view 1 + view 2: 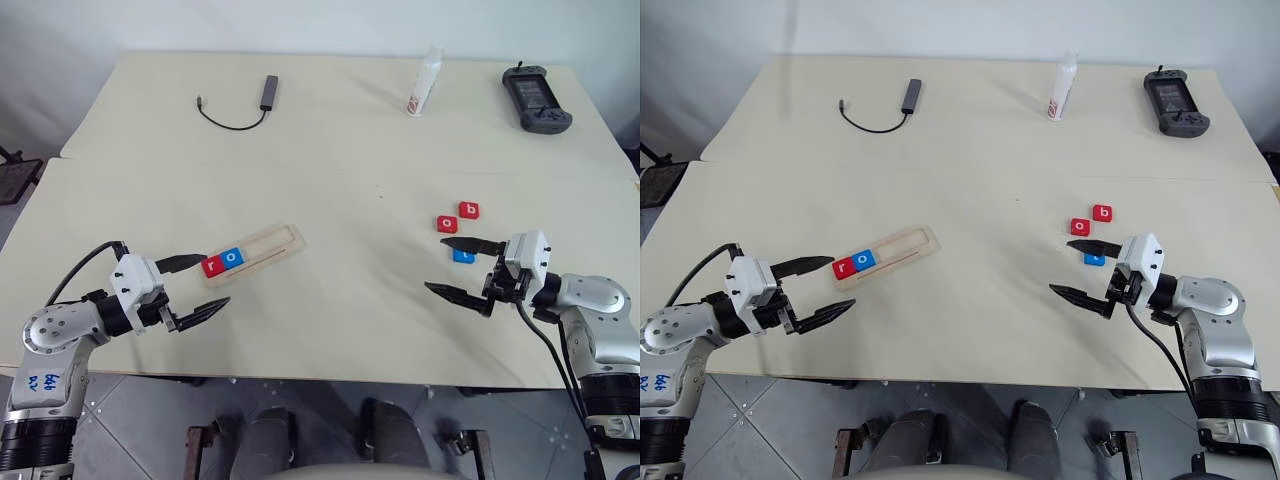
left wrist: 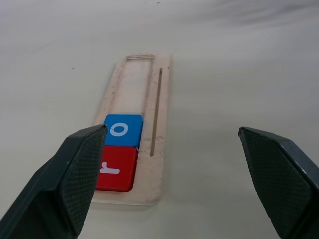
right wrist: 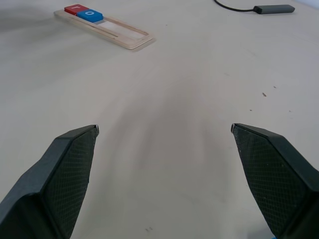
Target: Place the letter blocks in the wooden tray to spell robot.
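On the tabletop (image 1: pixel 330 150): wooden tray (image 1: pixel 262 252) at left, holding r block (image 1: pixel 211 265) and o block (image 1: pixel 232 257) side by side at its near end. At right, three loose blocks (image 1: pixel 458 222) clustered. Far back: cable adapter (image 1: pixel 268 92), bottle (image 1: pixel 424 84), handheld controller (image 1: pixel 536 99).

A small blue square letter block (image 1: pixel 463 256) at the right of the head view sits partly hidden behind the right gripper's black upper finger (image 1: pixel 470 244), its white letter unreadable. On the flat red square block (image 2: pixel 116 169) in the pale wooden tray (image 2: pixel 157 144), the left gripper's dark finger (image 2: pixel 75 174) covers one edge in the wrist view. The printing on the white bottle (image 1: pixel 424 83) at upper centre is too small to read.
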